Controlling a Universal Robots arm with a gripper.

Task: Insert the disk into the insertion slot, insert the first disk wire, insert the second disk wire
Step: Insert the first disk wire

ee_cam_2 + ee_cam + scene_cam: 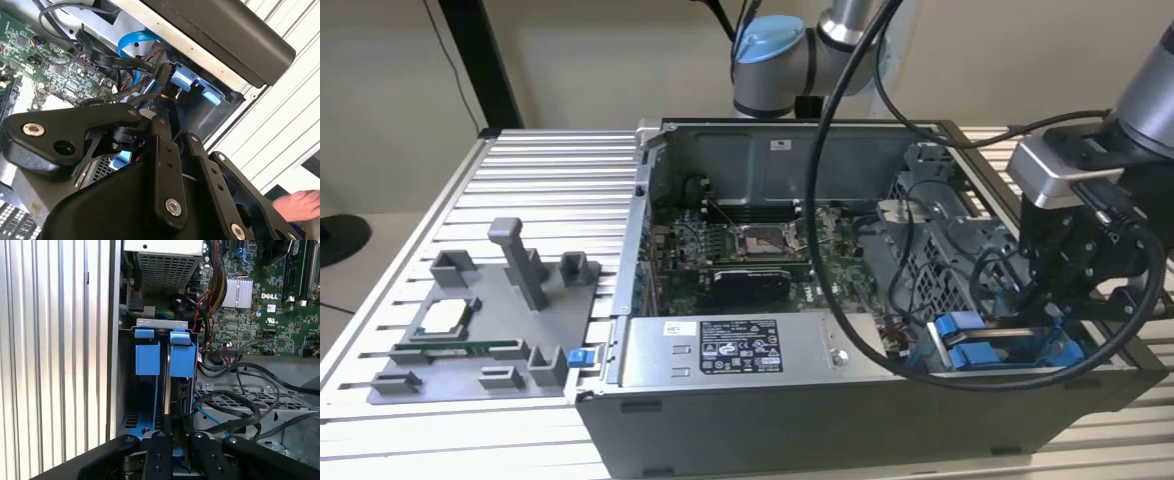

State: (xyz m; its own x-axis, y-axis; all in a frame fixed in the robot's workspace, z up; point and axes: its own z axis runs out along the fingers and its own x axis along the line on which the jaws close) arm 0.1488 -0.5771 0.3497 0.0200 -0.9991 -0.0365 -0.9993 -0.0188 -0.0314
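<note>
The disk stands edge-on inside the insertion slot (225, 402), a grey perforated bay at the case's corner. The disk's blue frame tabs (181, 352) stick up at the far end, and show again as blue tabs (974, 350) in the exterior view. My gripper (180, 422) hangs over the disk's near end, its fingers (161, 450) close together around a black wire connector (162, 75). Black wires (115, 62) run from that connector toward the motherboard. The gripper (1057, 318) sits low over the bay at the exterior view's right. A flat blue cable (135, 37) curls just behind.
The open computer case (640, 250) lies on a ribbed aluminium table (547, 170). Inside are the green motherboard (747, 245) and the grey power-supply box (720, 350). A grey fixture with parts (480, 320) sits at the exterior view's left. A person's hand (300, 205) rests near the arm.
</note>
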